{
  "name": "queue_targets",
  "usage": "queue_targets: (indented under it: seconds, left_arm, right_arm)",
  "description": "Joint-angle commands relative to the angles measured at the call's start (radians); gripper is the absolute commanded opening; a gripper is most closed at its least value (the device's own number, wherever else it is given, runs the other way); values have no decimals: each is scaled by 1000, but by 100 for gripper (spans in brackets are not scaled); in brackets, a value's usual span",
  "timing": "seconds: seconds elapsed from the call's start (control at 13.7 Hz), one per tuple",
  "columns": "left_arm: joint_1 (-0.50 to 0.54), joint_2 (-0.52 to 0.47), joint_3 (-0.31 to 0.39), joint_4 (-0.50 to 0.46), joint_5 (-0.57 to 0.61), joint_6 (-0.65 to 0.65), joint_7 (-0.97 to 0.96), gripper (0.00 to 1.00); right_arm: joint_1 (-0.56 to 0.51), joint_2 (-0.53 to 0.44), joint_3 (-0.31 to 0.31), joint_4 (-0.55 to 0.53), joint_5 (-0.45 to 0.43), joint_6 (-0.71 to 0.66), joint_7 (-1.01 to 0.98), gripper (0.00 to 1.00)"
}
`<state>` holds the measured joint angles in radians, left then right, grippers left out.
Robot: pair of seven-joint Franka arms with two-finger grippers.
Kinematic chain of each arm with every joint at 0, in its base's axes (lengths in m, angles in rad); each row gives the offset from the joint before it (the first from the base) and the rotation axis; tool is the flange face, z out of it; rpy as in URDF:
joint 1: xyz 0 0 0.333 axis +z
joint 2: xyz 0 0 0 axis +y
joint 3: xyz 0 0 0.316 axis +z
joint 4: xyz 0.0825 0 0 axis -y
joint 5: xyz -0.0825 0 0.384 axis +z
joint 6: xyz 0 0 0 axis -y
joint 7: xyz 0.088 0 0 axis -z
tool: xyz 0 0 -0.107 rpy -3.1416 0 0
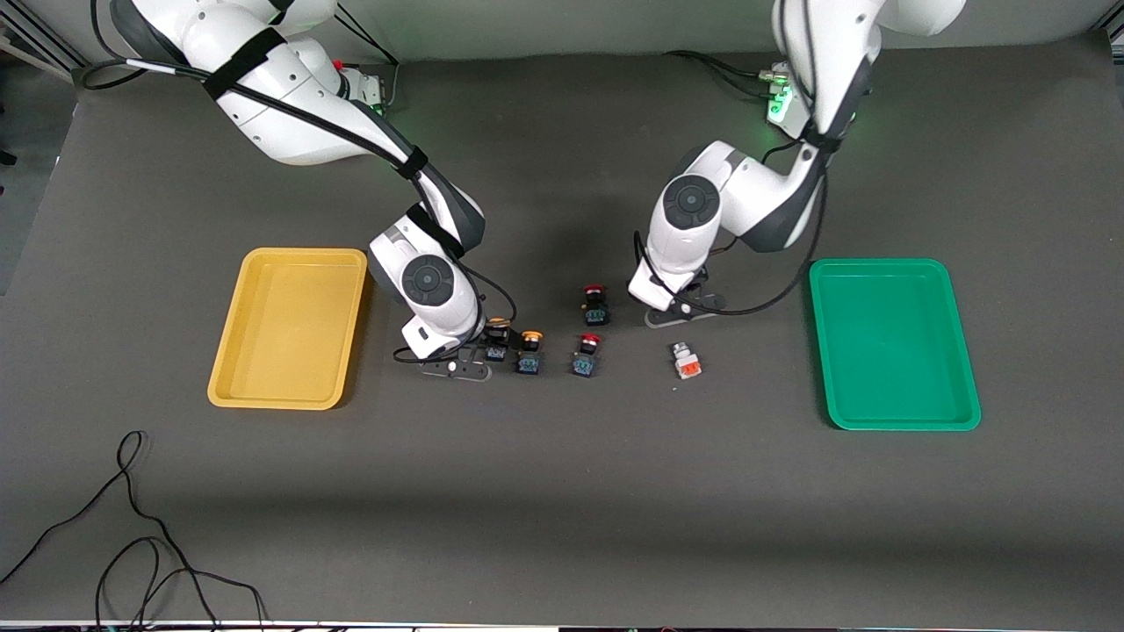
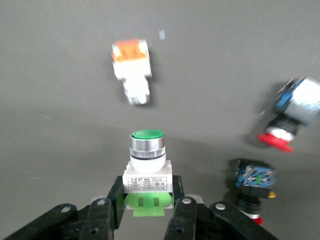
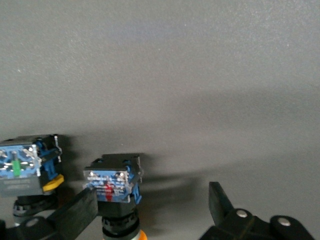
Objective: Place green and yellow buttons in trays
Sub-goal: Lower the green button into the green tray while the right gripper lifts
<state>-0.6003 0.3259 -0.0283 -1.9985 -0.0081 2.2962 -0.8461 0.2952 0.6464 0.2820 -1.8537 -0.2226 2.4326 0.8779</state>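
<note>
My left gripper (image 1: 683, 309) (image 2: 146, 200) is shut on the green button (image 2: 147, 167), holding its white body with the round green cap pointing away from the wrist. This button is hidden under the hand in the front view. My right gripper (image 1: 465, 364) (image 3: 150, 200) is open around a yellow-capped button (image 1: 498, 338) (image 3: 114, 182), which sits close to one finger (image 3: 75, 212). The second yellow-capped button (image 1: 530, 349) (image 3: 25, 170) stands just beside it. The yellow tray (image 1: 290, 325) lies toward the right arm's end. The green tray (image 1: 891, 342) lies toward the left arm's end. Both trays hold nothing.
Two red-capped buttons (image 1: 594, 303) (image 1: 587, 354) stand mid-table. A white button with an orange end (image 1: 686, 361) (image 2: 131, 62) lies nearer the front camera than my left gripper. Black cables (image 1: 132, 527) trail on the table near the front camera, toward the right arm's end.
</note>
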Motion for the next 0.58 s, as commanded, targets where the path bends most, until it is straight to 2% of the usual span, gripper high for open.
queue_targets:
  seconds: [0.0, 0.15, 0.29, 0.51]
  left_arm:
    - [123, -138, 2, 23, -32, -168, 157, 15]
    - [259, -209, 5, 21, -82, -291, 363, 15]
    - [423, -243, 5, 18, -84, -375, 584, 15]
    - [614, -237, 7, 9, -81, -370, 824, 14]
  right_arm:
    - [7, 12, -4, 34, -30, 3, 41, 100]
    - [1, -5, -4, 47, -29, -4, 29, 100]
    - [2, 4, -4, 51, -29, -3, 32, 100]
    - [5, 19, -4, 47, -34, -1, 32, 100]
